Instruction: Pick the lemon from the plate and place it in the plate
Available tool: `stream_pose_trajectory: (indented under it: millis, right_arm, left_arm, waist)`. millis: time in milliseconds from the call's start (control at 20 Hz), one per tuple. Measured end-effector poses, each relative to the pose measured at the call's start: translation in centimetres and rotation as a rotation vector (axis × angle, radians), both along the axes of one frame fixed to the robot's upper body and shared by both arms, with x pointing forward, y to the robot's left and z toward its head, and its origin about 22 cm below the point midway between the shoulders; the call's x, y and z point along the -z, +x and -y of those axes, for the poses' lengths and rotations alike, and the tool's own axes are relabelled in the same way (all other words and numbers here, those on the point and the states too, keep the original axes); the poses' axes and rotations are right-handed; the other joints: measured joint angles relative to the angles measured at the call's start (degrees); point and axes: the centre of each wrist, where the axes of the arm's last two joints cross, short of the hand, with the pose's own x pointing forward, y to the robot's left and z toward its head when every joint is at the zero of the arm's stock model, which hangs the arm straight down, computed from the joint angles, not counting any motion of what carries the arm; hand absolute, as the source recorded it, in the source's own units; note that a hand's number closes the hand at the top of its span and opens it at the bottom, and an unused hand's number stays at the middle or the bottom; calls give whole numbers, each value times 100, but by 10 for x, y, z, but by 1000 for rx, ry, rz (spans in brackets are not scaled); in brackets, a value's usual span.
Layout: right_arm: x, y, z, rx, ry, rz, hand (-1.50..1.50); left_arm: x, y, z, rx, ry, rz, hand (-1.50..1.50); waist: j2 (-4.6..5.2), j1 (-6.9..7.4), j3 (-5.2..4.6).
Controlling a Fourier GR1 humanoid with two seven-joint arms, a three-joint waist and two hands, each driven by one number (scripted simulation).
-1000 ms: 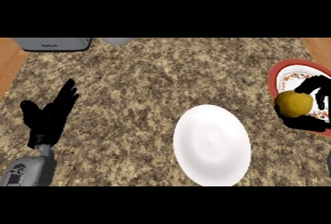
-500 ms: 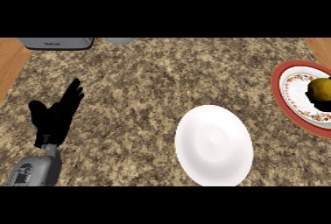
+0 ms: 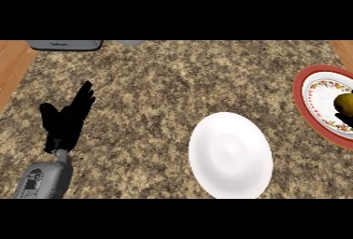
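white and bare, the plain white plate (image 3: 230,155) lies nearest, low on the speckled stone counter (image 3: 172,79), with nothing on it yet. to its left the left hand (image 3: 67,122) rests above its grey forearm (image 3: 45,178), fingers straight and relaxed, holding nothing; it sits a little further right and up than a second ago, though its pose is unchanged. further off at the right edge lies the red-rimmed patterned plate (image 3: 310,102), and the lemon (image 3: 344,103) is held in the right hand just above it, partly cut by the frame edge. beyond, at the far edge, a grey appliance (image 3: 65,45) stands by the wooden strip.

what has changed is the right hand: a second ago it was curled about the lemon over the patterned plate, half a second ago only a trace of it showed, and now a dark trace of it still shows beside the lemon. the whole scene has also slid rightward in the view. i judge the lemon is held and the move to the white plate is still to be made.
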Motion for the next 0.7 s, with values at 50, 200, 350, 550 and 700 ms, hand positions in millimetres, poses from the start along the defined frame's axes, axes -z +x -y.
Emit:
stream_pose_trajectory:
  millis: [50,200,350,550,700]
  right_arm:
    - [0,1,2,-19,9,-17,-150]
    - [1,1,10,-71,35,-17,-150]
    - [3,-3,16,-107,48,58,-150]
    - [-6,6,12,-202,131,226,-150]
    - [-16,11,13,-274,243,315,-150]
  left_arm:
    - [2,0,-1,0,3,2,0]
    - [1,-1,-4,1,4,3,0]
    - [1,-2,-11,-1,6,6,0]
    - [4,0,-8,-3,4,0,0]
    - [4,-1,-15,-12,11,-7,0]
  waist:
    - [2,8,0]
    - [1,18,2]
    - [9,25,8]
    - [-11,-38,6]
    - [-42,-94,-4]
